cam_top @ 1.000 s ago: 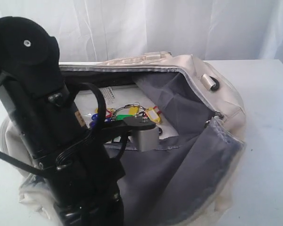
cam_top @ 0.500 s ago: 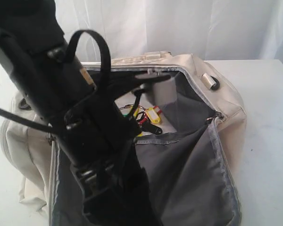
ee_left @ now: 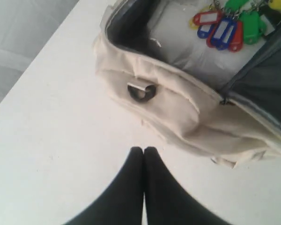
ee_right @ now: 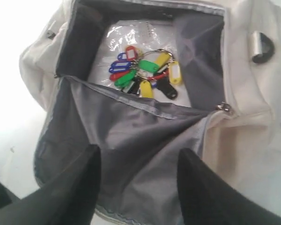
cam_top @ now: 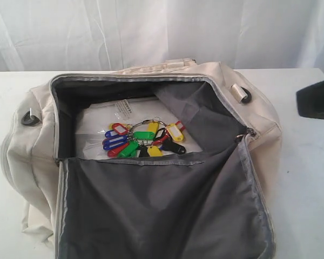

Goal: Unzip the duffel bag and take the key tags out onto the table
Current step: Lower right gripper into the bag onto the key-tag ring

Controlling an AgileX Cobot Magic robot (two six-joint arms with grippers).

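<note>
Duffel bag (cam_top: 259,116) is found unzipped, its grey-lined top flap (cam_top: 162,210) folded down toward the near side, so the main compartment is exposed. Key tags (cam_top: 143,139) are not yet out: the bunch rests inside the compartment on a white, plastic-wrapped panel (cam_top: 97,121), just behind the fold of the flap. Left gripper (ee_left: 144,151) is seen with its fingers pressed together and nothing between them; it hangs over the table (cam_top: 308,178) outside the bag's end, with the cream end wall and its metal ring (ee_left: 140,92) between it and the tags. Right gripper (ee_right: 138,157) is seen spread wide and empty, held above the folded flap; the tags lie straight ahead of it and lower, past the flap edge, with no wall in the way. In the exterior view only a dark shape (cam_top: 316,98) at the right edge is visible, taken to be part of the right arm. The right arm is judged to be the nearer and better placed for the pick. The bunch is fanned out so that its long axis runs roughly parallel to the line between the right fingers; a grasp at the metal ring (ee_right: 152,55), or a wrist turn so that the short span is closed on, is judged to be needed. Loose tags slipping from a shallow pinch is noted as the main risk.
</note>
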